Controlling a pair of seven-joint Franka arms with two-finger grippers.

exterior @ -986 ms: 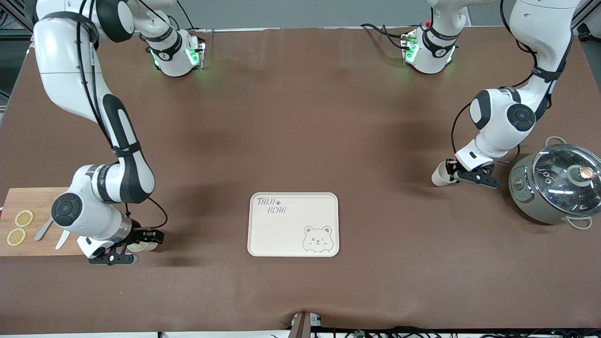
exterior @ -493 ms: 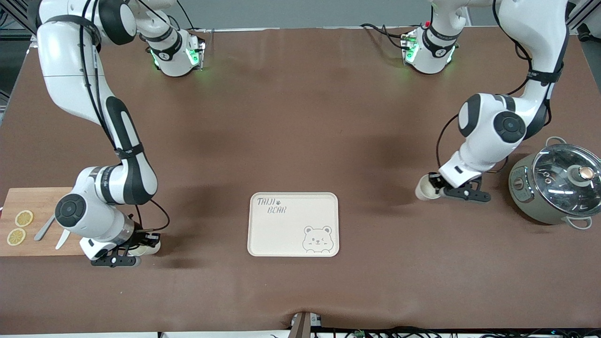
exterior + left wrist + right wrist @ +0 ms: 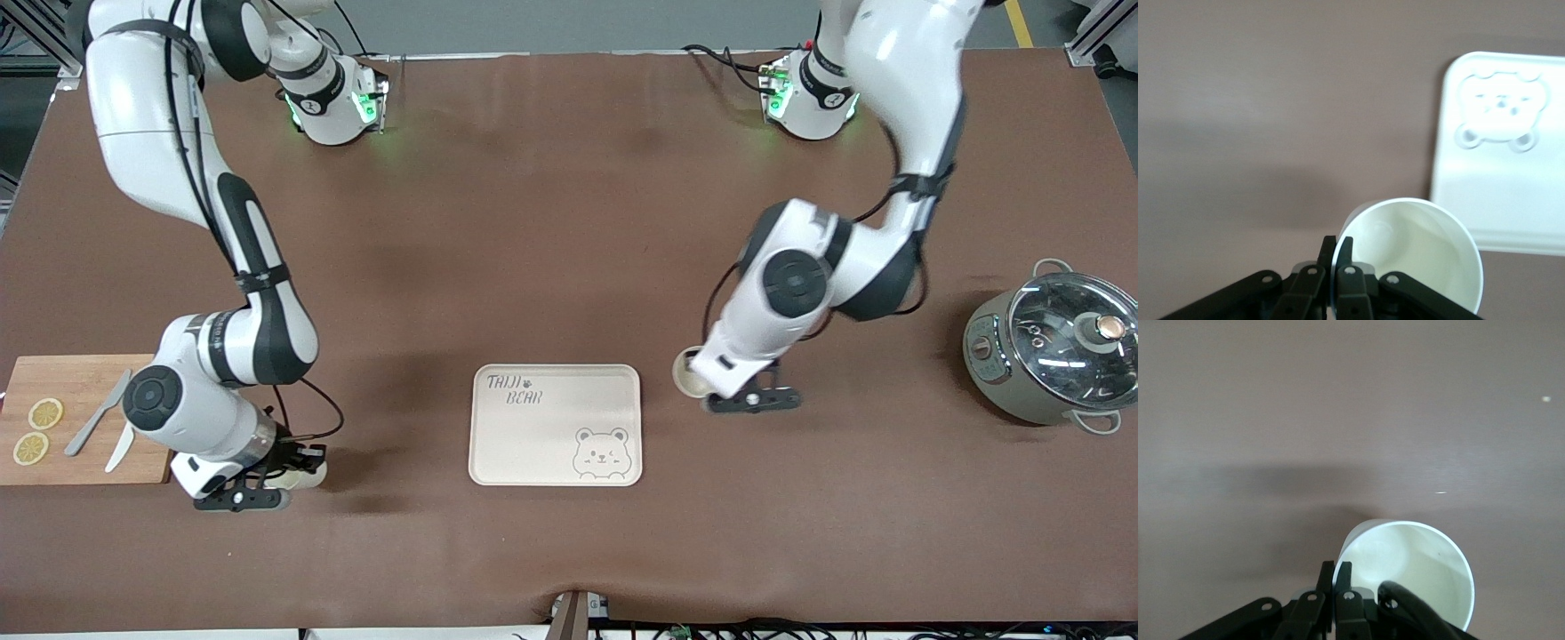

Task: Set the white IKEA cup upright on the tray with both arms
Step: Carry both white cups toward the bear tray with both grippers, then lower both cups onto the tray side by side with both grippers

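Note:
The cream tray (image 3: 533,436) with the bear drawing lies near the table's middle; it also shows in the left wrist view as the tray (image 3: 1511,200). My left gripper (image 3: 704,384) is shut on the rim of a white cup (image 3: 685,373), held just beside the tray toward the left arm's end. The left wrist view shows that cup (image 3: 1411,250) open-mouthed, its wall pinched in the left gripper (image 3: 1337,257). My right gripper (image 3: 298,464) is shut on the rim of a second white cup (image 3: 305,481) next to the cutting board. The right wrist view shows this cup (image 3: 1405,570) pinched by the right gripper (image 3: 1335,579).
A wooden cutting board (image 3: 84,378) with two lemon slices (image 3: 37,431) and utensils lies at the right arm's end. A grey pot with a glass lid (image 3: 1053,347) stands at the left arm's end.
The left arm swung its cup from beside the pot over to the tray's edge. The right gripper shut on its cup's rim and shifted slightly toward the tray.

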